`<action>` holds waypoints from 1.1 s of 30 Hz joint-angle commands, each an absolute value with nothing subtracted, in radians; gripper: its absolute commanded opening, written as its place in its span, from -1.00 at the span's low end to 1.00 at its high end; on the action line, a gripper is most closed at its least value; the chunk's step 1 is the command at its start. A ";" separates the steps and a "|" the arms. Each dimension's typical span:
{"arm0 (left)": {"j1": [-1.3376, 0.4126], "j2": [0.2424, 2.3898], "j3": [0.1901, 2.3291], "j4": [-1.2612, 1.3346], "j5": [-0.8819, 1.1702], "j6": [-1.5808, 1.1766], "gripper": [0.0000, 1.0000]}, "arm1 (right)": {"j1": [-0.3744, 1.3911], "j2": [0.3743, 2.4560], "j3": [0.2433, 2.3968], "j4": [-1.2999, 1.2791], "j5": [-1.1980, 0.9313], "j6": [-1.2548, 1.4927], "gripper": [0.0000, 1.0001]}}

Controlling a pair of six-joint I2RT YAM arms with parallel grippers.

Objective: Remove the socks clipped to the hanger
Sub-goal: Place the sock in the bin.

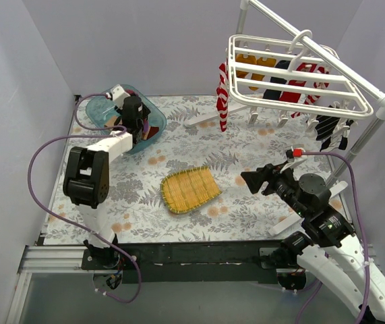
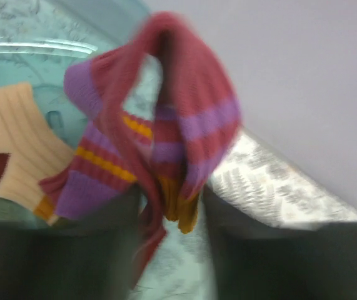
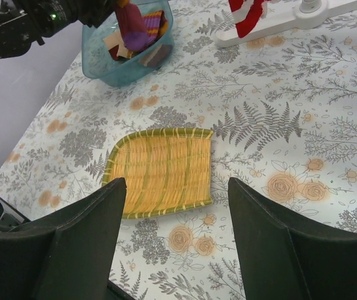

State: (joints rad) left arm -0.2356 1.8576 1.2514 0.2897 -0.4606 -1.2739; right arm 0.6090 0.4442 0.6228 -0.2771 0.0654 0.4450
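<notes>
Releasing striped sock above teal bin — left end effector.

My left arm reaches to the far left, wrist nearly level, and my left gripper releases a sock from between its fingers. My right arm is bent at the near right, its wrist roughly level, and my right gripper points left, jaws spread wide.
</notes>
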 commanded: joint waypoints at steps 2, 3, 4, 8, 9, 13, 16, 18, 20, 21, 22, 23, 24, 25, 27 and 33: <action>-0.163 1.890 1.342 0.196 -0.367 -1.296 0.75 | 0.607 0.431 0.635 -0.268 0.055 0.436 0.49; -0.161 1.887 1.351 0.180 -0.364 -1.287 0.97 | 0.607 0.431 0.632 -0.268 0.054 0.434 0.50; -0.163 1.879 1.358 0.176 -0.354 -1.267 0.97 | 0.609 0.430 0.629 -0.270 0.054 0.434 0.50; -0.163 1.806 1.327 0.192 -0.316 -1.261 0.97 | 0.607 0.425 0.612 -0.262 0.058 0.437 0.50; -0.163 1.771 1.313 0.205 -0.295 -1.264 0.96 | 0.607 0.425 0.611 -0.262 0.060 0.437 0.50; -0.166 1.688 1.238 0.251 -0.178 -1.276 0.97 | 0.609 0.408 0.597 -0.262 0.078 0.436 0.50; -0.204 1.605 1.145 0.330 -0.097 -1.267 0.96 | 0.607 0.393 0.591 -0.267 0.109 0.436 0.50; -0.257 1.569 1.082 0.400 -0.066 -1.240 0.93 | 0.607 0.384 0.586 -0.264 0.132 0.440 0.50; -0.328 1.531 1.054 0.454 -0.028 -1.210 0.91 | 0.607 0.374 0.575 -0.258 0.149 0.442 0.50; -0.357 1.526 1.048 0.465 -0.015 -1.171 0.89 | 0.607 0.370 0.572 -0.256 0.155 0.443 0.50; -0.382 1.526 1.049 0.474 -0.008 -1.151 0.87 | 0.609 0.367 0.569 -0.252 0.163 0.446 0.50; -0.432 1.534 1.052 0.483 -0.002 -1.137 0.86 | 0.607 0.367 0.568 -0.252 0.175 0.449 0.50; -0.454 1.542 1.060 0.486 0.012 -1.112 0.83 | 0.607 0.368 0.566 -0.252 0.178 0.449 0.50; -0.474 1.551 1.080 0.486 0.035 -1.102 0.82 | 0.607 0.370 0.568 -0.253 0.181 0.452 0.49; -0.534 1.586 1.101 0.491 0.040 -1.080 0.82 | 0.609 0.374 0.566 -0.253 0.187 0.453 0.49; -0.626 1.706 1.213 0.489 0.106 -1.023 0.87 | 0.607 0.370 0.552 -0.248 0.189 0.457 0.47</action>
